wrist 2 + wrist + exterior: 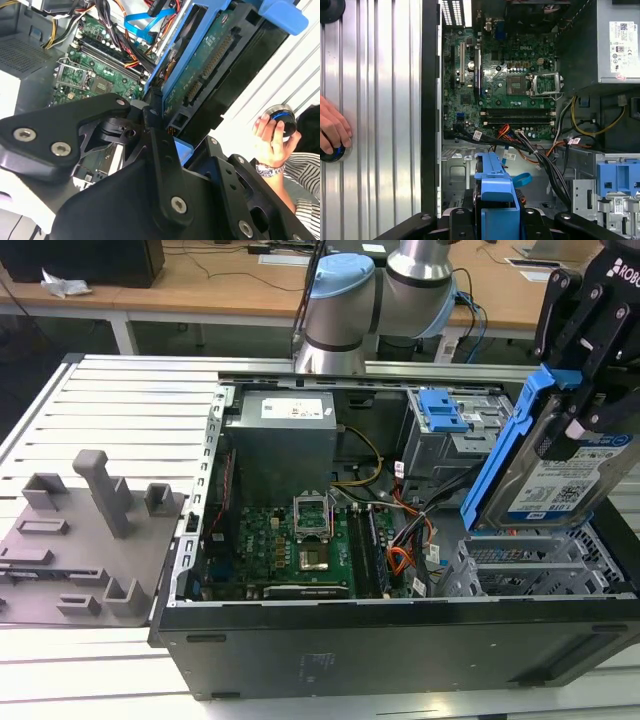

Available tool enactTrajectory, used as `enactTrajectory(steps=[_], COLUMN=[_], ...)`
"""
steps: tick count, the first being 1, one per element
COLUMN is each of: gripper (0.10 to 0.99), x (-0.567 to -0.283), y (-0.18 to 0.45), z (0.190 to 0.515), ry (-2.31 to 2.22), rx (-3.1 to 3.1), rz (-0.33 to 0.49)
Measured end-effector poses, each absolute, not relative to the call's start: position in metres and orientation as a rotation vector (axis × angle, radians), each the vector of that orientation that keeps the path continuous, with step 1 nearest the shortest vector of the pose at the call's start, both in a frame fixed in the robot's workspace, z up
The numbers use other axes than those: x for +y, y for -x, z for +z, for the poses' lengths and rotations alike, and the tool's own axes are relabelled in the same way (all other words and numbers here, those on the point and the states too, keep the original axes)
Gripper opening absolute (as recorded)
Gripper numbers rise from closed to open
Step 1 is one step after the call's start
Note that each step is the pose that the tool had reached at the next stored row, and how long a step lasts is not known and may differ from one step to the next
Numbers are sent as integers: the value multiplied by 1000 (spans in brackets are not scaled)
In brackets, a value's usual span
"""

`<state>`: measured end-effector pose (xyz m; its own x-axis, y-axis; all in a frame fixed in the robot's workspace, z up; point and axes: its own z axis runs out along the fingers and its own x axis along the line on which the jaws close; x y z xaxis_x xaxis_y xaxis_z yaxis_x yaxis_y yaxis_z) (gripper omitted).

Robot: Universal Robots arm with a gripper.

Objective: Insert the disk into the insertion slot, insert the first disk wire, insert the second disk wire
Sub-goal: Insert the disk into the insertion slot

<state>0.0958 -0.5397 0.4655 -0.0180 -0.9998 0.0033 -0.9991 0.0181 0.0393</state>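
My gripper (578, 405) is shut on the disk (560, 485), a silver drive with a white-and-blue label in a bright blue carrier. The disk hangs tilted, its low end just above the insertion slot (520, 565), the grey perforated cage at the case's near corner on the exterior view's right. In the first wrist view the blue carrier (495, 187) stands between my fingers over the slot's sheet metal (455, 170). The second disk wire (522, 179), a light-blue flat loop (145, 22), lies beside the slot. I cannot tell which cable is the first disk wire. The disk's green board (210, 65) faces the second wrist camera.
A grey cage with a blue latch (445, 420) stands behind the slot. Orange and black cables (405, 555) bunch between the motherboard (290, 540) and the slot. A person's hand (332, 130) rests on a round device on the ribbed table. Grey fixtures (90, 530) sit left of the case.
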Motion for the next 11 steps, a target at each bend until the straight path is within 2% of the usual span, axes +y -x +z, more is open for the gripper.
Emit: enactTrajectory(steps=[11], gripper=[365], x=[-540], y=[-97], z=[457], ry=[-2180], rx=[-2220], rz=[-40])
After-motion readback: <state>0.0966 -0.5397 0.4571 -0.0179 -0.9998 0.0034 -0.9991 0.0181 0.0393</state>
